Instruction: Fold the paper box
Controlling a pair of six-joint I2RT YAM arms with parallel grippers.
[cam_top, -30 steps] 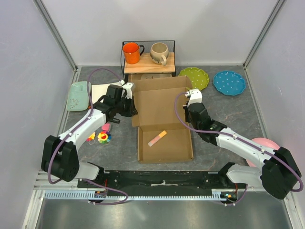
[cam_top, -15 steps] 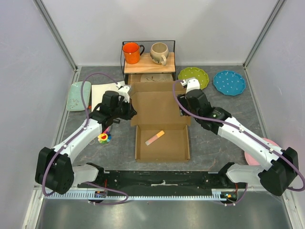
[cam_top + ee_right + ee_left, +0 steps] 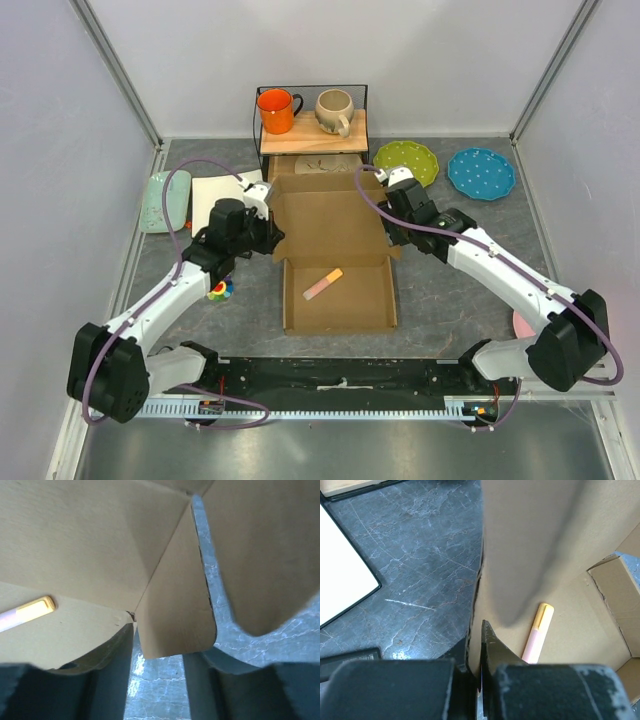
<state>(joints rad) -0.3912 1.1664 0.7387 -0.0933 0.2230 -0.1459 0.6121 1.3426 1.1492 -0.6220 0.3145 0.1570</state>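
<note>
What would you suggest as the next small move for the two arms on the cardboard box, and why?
Probably close the right gripper on the right side flap of the paper box. Its fingers straddle that flap with a gap showing, while the left gripper already pinches the left flap. Gripping both sides should let the lid fold evenly.

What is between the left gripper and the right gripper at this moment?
The open lid panel of the paper box fills the stretch between the left gripper and the right gripper. The top external view shows this.
</note>
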